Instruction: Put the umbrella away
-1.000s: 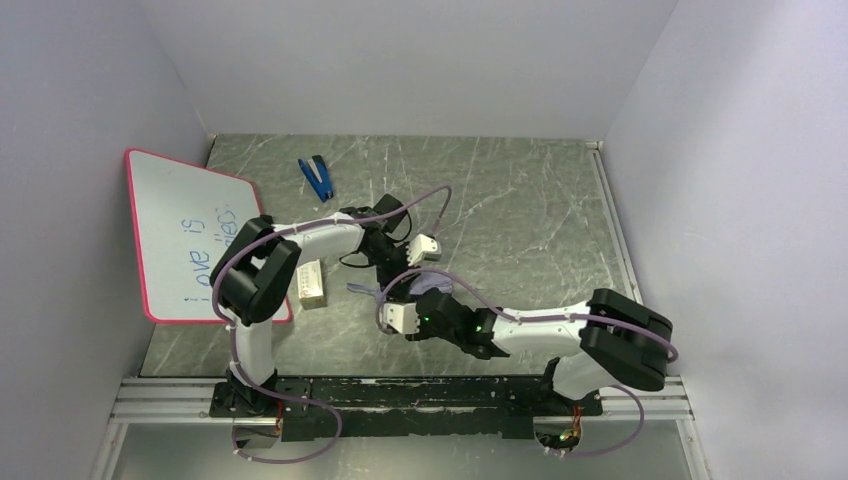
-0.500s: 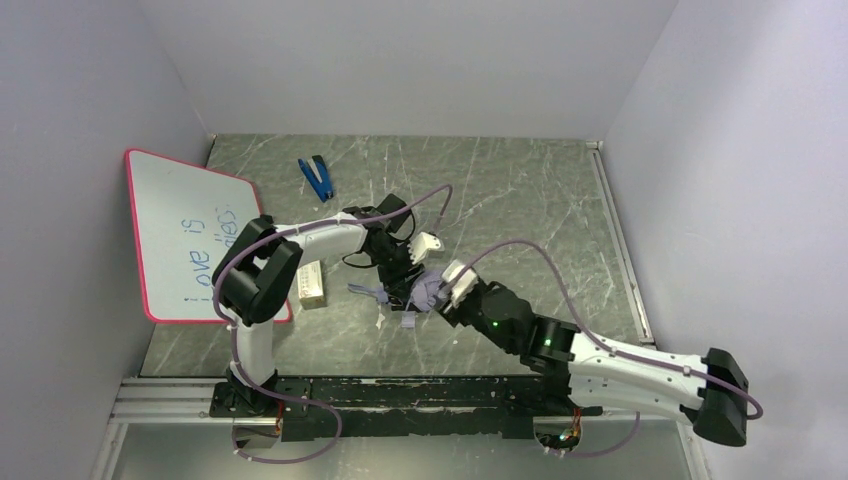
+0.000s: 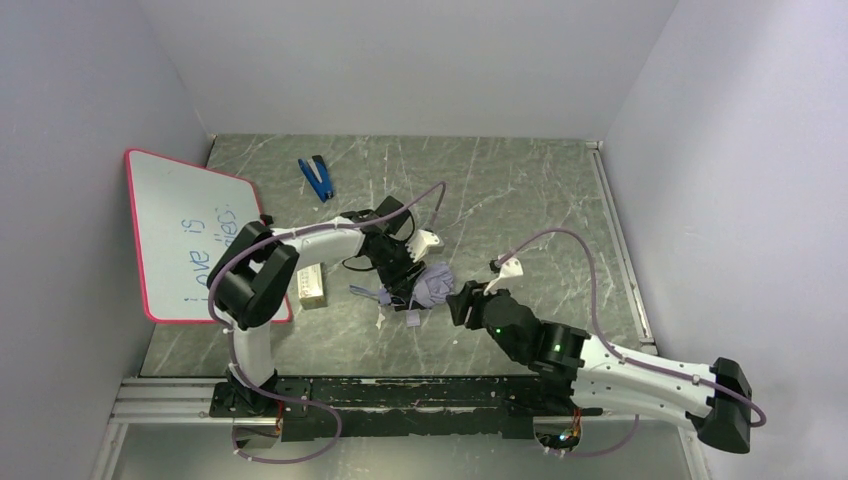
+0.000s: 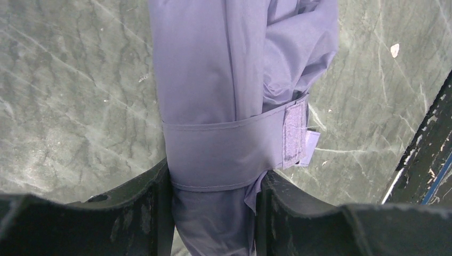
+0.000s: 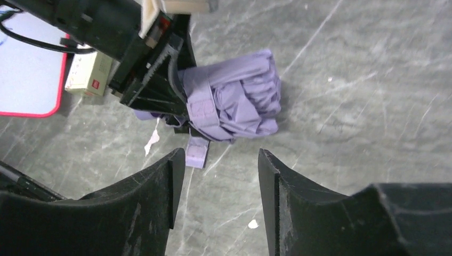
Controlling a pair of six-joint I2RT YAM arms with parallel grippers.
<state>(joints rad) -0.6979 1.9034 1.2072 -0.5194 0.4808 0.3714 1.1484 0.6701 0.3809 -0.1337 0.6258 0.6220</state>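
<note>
- Two grippers are meeting near the middle of the table (image 3: 540, 200). The left gripper (image 3: 408, 284) is pinching the umbrella (image 3: 434, 285), one jaw pressing on each side of the rolled lavender fabric.
- In the left wrist view, the closure strap (image 4: 229, 152) is wrapping the bundle just beyond the fingers (image 4: 144, 213), toward 12 o'clock.
- The right gripper (image 5: 221, 160) is hovering with jaws spread and nothing between them.
- In the right wrist view, the umbrella is lying on the table just past the right fingertips, toward 12 o'clock and apart from them.
</note>
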